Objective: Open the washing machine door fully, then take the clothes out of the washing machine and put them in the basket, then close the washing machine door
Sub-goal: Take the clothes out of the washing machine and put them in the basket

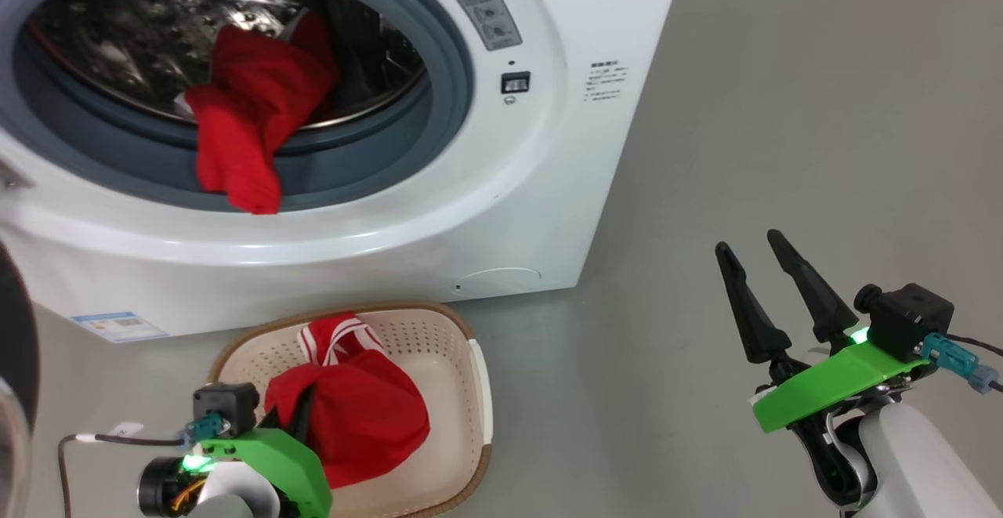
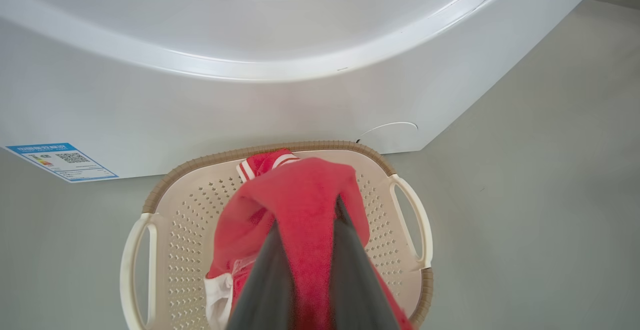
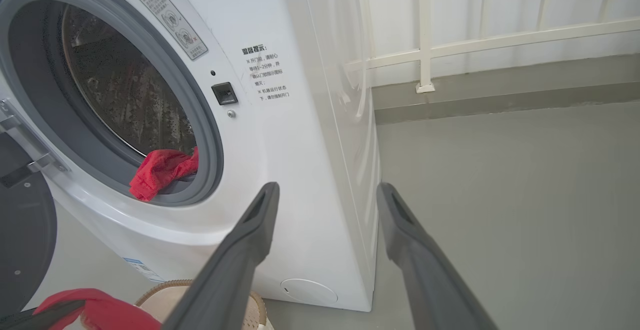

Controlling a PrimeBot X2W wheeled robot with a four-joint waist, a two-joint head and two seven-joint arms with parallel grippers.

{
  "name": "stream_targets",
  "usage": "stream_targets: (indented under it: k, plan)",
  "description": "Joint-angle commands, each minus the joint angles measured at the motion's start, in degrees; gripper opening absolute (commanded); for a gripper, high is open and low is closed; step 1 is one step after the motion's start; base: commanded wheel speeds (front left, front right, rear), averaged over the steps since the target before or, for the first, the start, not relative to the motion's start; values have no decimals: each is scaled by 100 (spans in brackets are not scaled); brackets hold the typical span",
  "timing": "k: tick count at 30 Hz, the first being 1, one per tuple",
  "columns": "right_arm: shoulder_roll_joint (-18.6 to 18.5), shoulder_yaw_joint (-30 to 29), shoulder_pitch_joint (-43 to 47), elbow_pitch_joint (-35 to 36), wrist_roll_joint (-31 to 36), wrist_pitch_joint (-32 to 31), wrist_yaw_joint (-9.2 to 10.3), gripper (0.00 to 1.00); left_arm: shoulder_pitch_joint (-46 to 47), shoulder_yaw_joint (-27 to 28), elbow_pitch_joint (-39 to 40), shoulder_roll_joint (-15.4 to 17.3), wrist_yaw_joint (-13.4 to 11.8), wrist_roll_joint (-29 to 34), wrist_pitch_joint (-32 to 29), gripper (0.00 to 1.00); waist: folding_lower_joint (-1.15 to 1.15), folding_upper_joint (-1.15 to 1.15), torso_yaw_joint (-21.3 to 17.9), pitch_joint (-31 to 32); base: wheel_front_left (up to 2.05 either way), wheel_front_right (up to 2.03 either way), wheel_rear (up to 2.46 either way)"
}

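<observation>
The big white front-loading washing machine (image 1: 509, 204) stands with its round black-rimmed glass door (image 3: 22, 240) swung open at the left. One bright red fabric garment (image 1: 251, 122) hangs from the steel drum over the grey rubber ring. A second red garment (image 1: 353, 416), white-striped, is bunched in the cream perforated plastic basket (image 1: 443, 345) on the floor just before the machine, pinched by the left end effector (image 2: 307, 215).
</observation>
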State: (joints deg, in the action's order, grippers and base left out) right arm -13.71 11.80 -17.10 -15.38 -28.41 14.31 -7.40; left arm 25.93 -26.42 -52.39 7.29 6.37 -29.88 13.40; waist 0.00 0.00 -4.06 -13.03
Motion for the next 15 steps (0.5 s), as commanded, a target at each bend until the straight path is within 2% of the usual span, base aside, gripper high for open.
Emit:
stream_targets:
  k: [1,7,15]
  plan:
    - [-62,105,-89,149,-80,69,-9,100,209,135,-21,119,29,-18,92,0,0,0,-78,-68,0,0,0]
    - [-71,104,-165,159,-86,69,-9,100,562,129,-948,13,88,-91,150,0,0,0,-287,-232,0,0,0]
    - [-71,108,-239,158,-95,69,-9,100,773,178,-1443,11,108,-219,158,0,0,0,-477,-354,0,0,0]
